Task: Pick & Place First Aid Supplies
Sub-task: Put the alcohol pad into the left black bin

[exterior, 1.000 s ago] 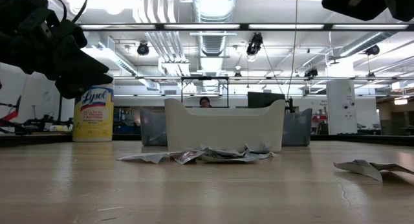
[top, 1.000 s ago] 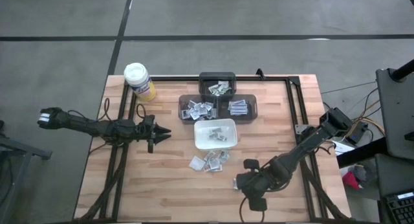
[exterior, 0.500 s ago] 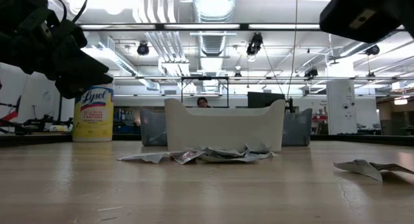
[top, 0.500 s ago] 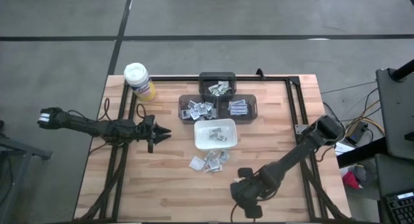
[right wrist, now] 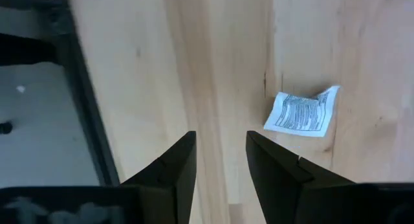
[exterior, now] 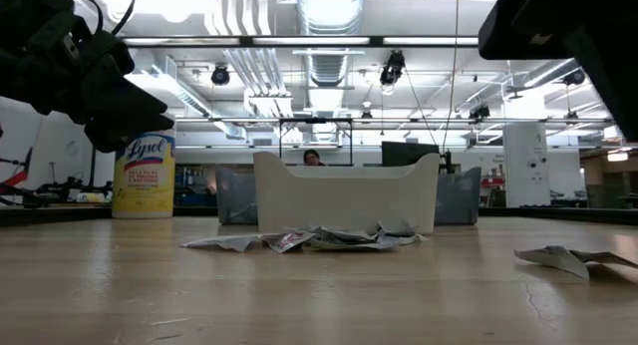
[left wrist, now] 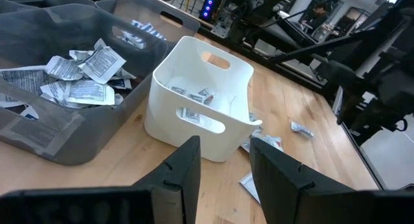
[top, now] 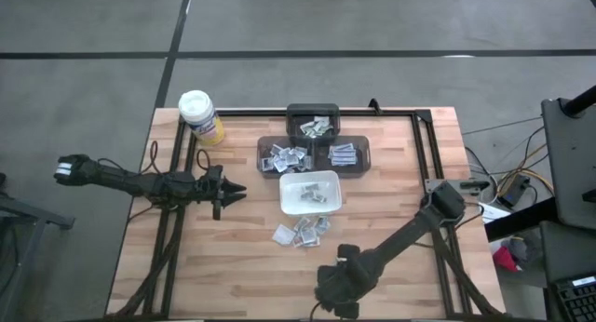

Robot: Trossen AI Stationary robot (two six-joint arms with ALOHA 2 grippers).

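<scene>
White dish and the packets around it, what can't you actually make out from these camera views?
- White dish, low view: its wall hides everything inside.
- Grey bins, high view: the packets' print is too small to read.
- Loose packet, right wrist view: text too small to read; its underside is hidden.
- Right end effector, high view: the arm's own body covers the fingers.
- Packets before the dish, low view: seen edge-on, so uncountable.

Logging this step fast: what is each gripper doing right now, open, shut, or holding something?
Left gripper: open, empty, hanging short of the white dish.
Right gripper: open, empty, above bare table near the front edge, one packet lying beside it.
</scene>
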